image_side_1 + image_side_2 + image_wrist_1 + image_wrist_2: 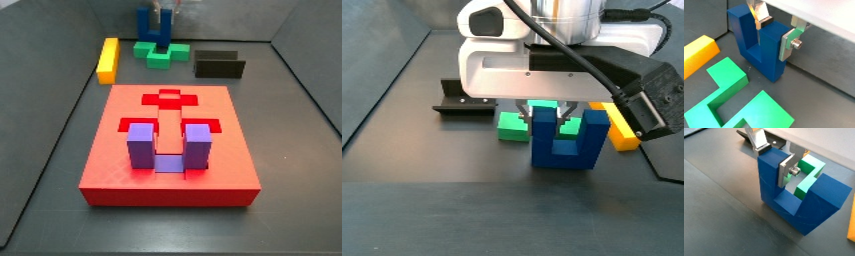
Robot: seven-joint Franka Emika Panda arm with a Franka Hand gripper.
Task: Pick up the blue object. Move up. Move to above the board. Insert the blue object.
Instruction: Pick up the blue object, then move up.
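The board, the biggest thing on the dark floor, lies flat and close to the blocks in a side view, with a purple U-shaped block standing in a recess near its close edge. Beyond its far end are the fixture, a yellow bar and a green block, and just beside the green block the blue object stands on the floor with its prongs up. The gripper is low over it, its silver fingers clenched on one prong of the blue object in both wrist views.
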